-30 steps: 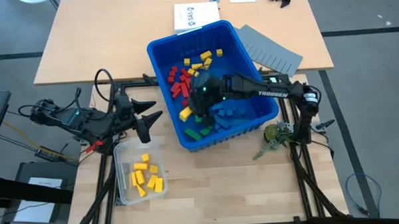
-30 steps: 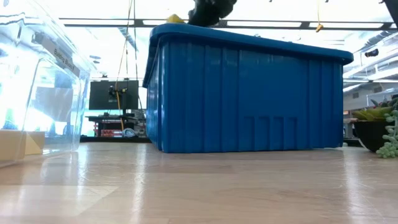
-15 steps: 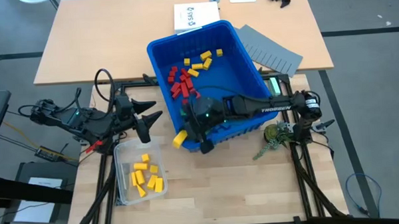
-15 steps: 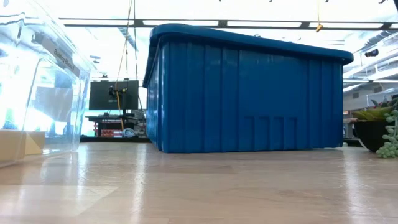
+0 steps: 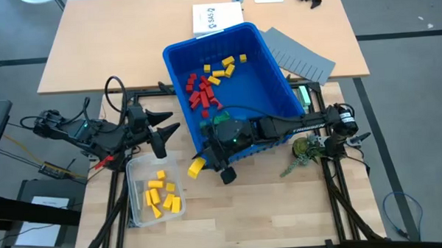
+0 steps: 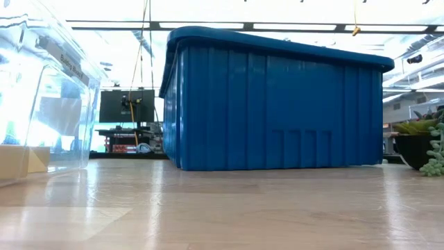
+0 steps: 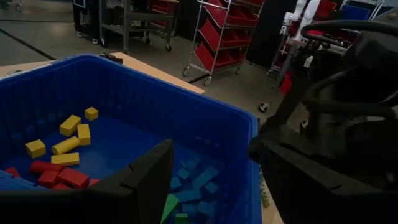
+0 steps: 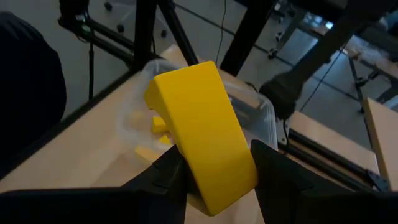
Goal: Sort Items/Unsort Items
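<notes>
My right gripper (image 5: pixel 206 164) is shut on a yellow wedge-topped block (image 5: pixel 197 167), just past the near-left corner of the blue bin (image 5: pixel 272 76) and short of the clear tub (image 5: pixel 134 165). The tub holds several yellow blocks (image 5: pixel 163 192). Red blocks (image 5: pixel 199 91) and yellow blocks (image 5: pixel 223 67) lie on the bin floor, with blue blocks (image 7: pixel 198 180) farther along. My left gripper (image 5: pixel 164 132) waits open at the bin's left side, empty. The low view shows no gripper. My right gripper pinches the yellow block's two side faces (image 8: pixel 239 171) between its two fingers (image 8: pixel 166 175), at the end nearest the wrist. The fingers come from the table's right, slanting down. The block sticks out ahead of the fingertips, lifted clear of table and bin.
Grey slotted sheets (image 5: pixel 300 55) and a white paper (image 5: pixel 216 18) lie on the far table behind the bin. A small potted plant (image 5: pixel 304 149) stands near the right arm's base. Bare wood lies in front of the bin and right of the tub.
My right gripper has swung out of the bin over its near-left wall toward the clear tub, tipping further down and carrying the yellow block clear of the bin. It stays shut on the block.
</notes>
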Controlling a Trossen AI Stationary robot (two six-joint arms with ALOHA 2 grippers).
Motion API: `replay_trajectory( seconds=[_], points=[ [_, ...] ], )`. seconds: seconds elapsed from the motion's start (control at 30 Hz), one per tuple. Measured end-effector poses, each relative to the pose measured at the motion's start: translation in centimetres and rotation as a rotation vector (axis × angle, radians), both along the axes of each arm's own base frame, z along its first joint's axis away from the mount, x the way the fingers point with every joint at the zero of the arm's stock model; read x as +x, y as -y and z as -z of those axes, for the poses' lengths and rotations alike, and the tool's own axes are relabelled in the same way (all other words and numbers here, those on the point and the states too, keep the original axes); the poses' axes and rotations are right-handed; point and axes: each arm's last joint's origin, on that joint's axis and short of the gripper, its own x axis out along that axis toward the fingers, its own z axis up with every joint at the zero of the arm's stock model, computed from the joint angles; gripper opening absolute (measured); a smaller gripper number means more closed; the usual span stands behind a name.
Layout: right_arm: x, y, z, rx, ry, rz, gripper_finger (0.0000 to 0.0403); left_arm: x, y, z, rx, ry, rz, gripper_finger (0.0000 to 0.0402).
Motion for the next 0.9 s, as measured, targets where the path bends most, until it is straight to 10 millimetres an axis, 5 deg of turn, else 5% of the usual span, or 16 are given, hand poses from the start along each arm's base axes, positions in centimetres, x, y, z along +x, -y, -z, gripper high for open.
replay_trajectory(
  seconds=[0.2,0.43,0.9],
  points=[
    [0.9,-1.3,0.7,-0.009,0.039,0.004,0.0141,0.0,0.0,0.0,0.000,0.001,0.000,0.0248],
    [4.0,-2.1,5.2,-0.037,0.000,0.039,0.0141,0.0,0.0,0.0,0.001,-0.001,0.000,0.0248],
    [9.2,-2.8,10.2,0.158,0.229,0.101,0.0141,0.0,0.0,0.0,0.001,-0.001,0.000,0.0248]
  ],
)
